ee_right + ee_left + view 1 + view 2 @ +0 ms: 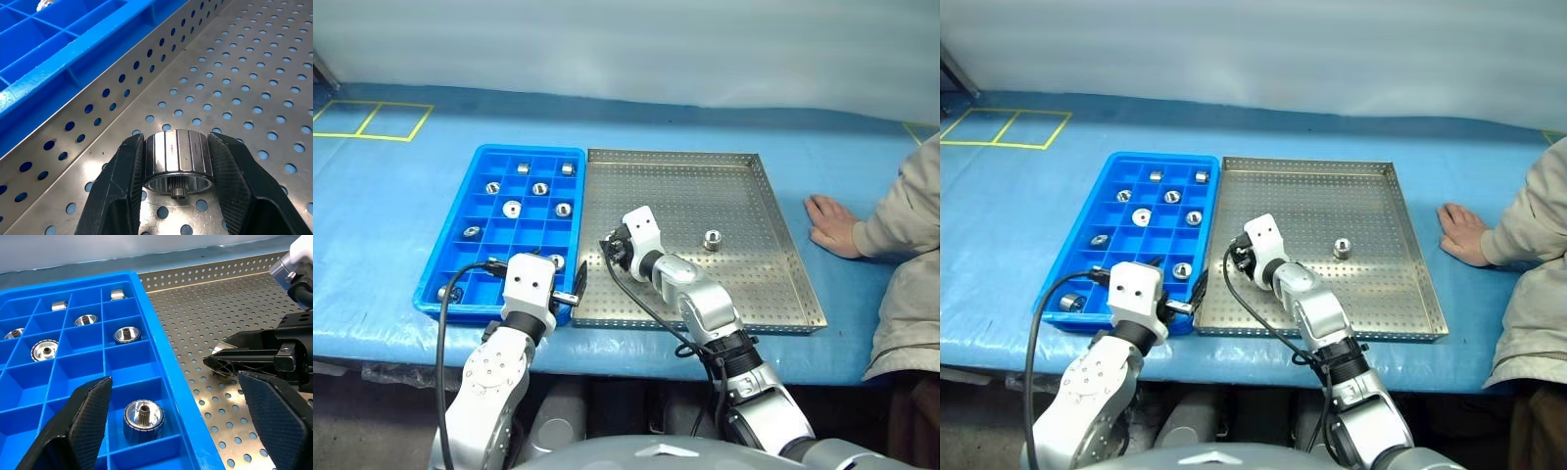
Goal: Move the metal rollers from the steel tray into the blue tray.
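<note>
The steel tray (705, 186) lies mid-table with the blue tray (480, 162) against its left side. My right gripper (177, 147) is shut on a ribbed metal roller (178, 161), low over the perforated floor near the steel tray's left wall. In the left eye view that gripper (612, 247) sits at the tray's left part. Another roller (712, 239) stands loose in the middle of the steel tray. Several rollers (512, 208) lie in compartments of the blue tray. My left gripper (174, 379) is open over the blue tray's near right corner, holding nothing.
A person's hand (830, 223) rests flat on the blue table cover just right of the steel tray, with a beige sleeve (901, 215) behind it. Yellow tape squares (372, 119) mark the far left of the table.
</note>
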`<state>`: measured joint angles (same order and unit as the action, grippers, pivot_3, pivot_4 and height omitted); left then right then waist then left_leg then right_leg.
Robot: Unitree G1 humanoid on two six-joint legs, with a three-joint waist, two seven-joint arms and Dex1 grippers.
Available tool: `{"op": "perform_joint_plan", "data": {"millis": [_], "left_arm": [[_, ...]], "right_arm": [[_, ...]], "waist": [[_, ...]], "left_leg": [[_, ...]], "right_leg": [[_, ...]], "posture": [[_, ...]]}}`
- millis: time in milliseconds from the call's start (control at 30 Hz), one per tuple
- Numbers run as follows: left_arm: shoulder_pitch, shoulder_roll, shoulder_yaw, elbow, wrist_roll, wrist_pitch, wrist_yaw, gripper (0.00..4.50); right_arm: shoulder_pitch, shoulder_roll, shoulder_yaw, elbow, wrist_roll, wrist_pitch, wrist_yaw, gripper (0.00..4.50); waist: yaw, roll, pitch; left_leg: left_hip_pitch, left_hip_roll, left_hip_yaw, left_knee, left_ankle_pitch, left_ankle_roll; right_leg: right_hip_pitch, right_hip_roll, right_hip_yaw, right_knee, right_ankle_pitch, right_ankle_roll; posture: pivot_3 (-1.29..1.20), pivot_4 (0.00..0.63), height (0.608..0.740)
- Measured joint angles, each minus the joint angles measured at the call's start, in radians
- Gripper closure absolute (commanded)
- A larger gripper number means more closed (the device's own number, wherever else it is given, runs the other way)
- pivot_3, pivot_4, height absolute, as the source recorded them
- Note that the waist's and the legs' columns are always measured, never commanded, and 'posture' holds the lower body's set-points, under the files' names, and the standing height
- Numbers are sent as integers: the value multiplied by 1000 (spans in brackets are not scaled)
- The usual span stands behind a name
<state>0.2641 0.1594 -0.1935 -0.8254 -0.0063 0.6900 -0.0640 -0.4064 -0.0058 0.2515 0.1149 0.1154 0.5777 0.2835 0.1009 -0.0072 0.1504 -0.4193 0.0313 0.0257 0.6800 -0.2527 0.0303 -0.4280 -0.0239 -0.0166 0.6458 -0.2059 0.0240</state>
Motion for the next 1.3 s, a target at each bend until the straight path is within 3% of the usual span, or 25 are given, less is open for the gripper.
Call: {"op": "perform_joint_plan", "data": {"millis": [333, 1000, 1300], "left_arm": [[42, -56, 21, -9, 43, -15, 85, 0], [151, -118, 65, -74, 112, -48, 170, 0], [125, -113, 65, -74, 109, -48, 138, 0]], "right_arm": [[-149, 44, 4, -52, -15, 18, -3, 2834], [-266, 128, 8, 225, -33, -76, 37, 2834], [-256, 85, -18, 215, -36, -77, 36, 2834]], "waist": [[15, 0, 1], [246, 0, 1], [306, -1, 0]], "left_leg": [[0, 1, 0, -2, 0, 0], [-3, -1, 0, -8, 0, -1], [-12, -4, 3, -7, 0, -2]], "right_leg": [[-1, 1, -1, 0, 1, 2], [-5, 0, -2, -3, -1, 4], [-13, 0, -5, -2, 0, 6]], "posture": [[469, 150, 740], [544, 150, 740], [497, 150, 740]]}}
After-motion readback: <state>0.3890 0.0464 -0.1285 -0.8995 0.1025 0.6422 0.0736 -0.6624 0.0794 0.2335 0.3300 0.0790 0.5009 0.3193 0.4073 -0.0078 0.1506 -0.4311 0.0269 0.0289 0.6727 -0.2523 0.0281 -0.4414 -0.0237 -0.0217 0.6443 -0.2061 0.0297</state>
